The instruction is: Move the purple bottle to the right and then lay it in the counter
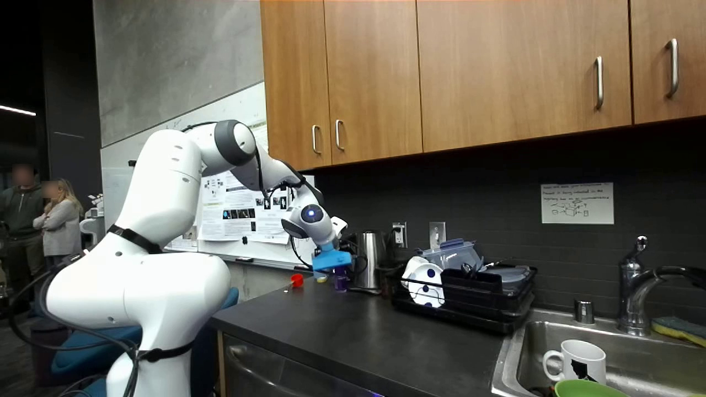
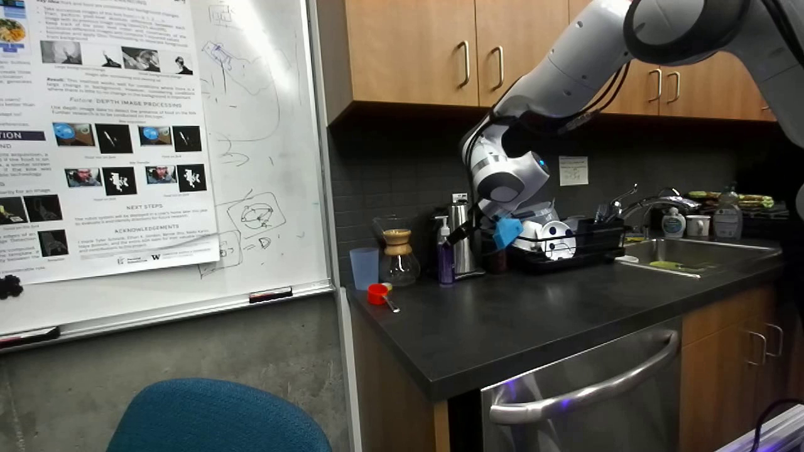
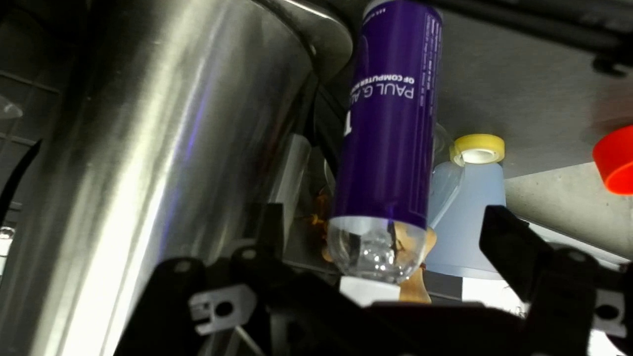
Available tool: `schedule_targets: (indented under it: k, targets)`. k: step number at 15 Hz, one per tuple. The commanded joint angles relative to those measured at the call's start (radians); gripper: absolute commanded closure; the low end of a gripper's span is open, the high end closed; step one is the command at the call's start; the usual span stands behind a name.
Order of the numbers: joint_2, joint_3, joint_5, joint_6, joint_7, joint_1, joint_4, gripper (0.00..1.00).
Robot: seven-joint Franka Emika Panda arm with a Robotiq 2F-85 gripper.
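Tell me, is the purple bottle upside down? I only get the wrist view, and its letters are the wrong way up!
Observer: No, in both exterior views the purple bottle stands upright on the counter.
Operator: Phew! The red cup is cut off at the edge of my picture. Has it got a handle?
Observer: Yes, in an exterior view a thin silvery handle sticks out from it.
Operator: And what's farther along, past the shiny canister, going away from the bottle?
Observer: A black dish rack.
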Motion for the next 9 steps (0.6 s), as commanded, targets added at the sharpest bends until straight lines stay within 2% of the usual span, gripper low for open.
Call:
schedule_targets:
  k: [1, 4, 5, 9]
  targets:
    - [0.035, 0.012, -0.052, -0.005, 0.063, -0.009, 0.041, 0.00]
    - [0.054, 0.016, -0.096, -0.008, 0.109, -0.008, 0.056, 0.00]
    - [0.061, 0.017, -0.109, -0.009, 0.122, -0.008, 0.062, 0.17]
    - [0.073, 0.019, -0.153, -0.010, 0.164, -0.005, 0.072, 0.49]
